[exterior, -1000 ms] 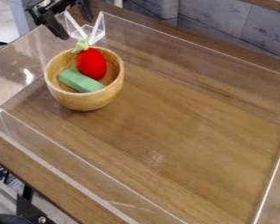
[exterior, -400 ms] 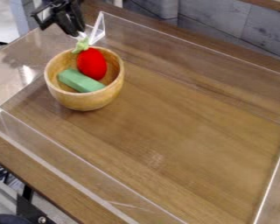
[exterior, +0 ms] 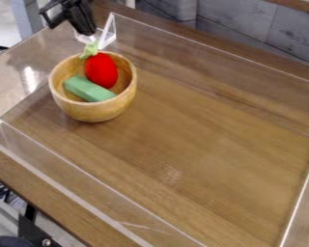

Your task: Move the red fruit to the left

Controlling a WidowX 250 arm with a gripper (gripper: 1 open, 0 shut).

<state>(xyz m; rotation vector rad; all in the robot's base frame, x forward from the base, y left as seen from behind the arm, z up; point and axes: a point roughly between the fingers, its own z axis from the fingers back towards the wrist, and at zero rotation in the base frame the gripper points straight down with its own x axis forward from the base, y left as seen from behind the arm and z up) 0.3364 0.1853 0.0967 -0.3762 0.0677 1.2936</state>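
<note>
Camera view, from above and to one side: my claw (exterior: 80, 30) hangs at the top left, over the far rim of the wooden bowl (exterior: 108, 111), its dark fingers drawn tight together. They sit just beyond the light green leafy stem (exterior: 89, 45) of the red fruit (exterior: 103, 68), and I seem to be holding nothing, though the tips are small and dark here. My arm comes in from the upper left corner, only its last dark part in view, and my hand points steeply down toward the bowl.

The red fruit rests inside the wooden bowl, in its far half, bright and rounded, stem up and leaning toward my fingers. Just beside it, on the near left side of the same bowl, lies a flat green rectangular block (exterior: 88, 91), tilted against the inner wall and touching the fruit, as far as I can tell.

The bowl stands in the left part of a wooden tabletop (exterior: 209, 135), which is fenced round by low clear plastic walls (exterior: 303, 198)
</note>
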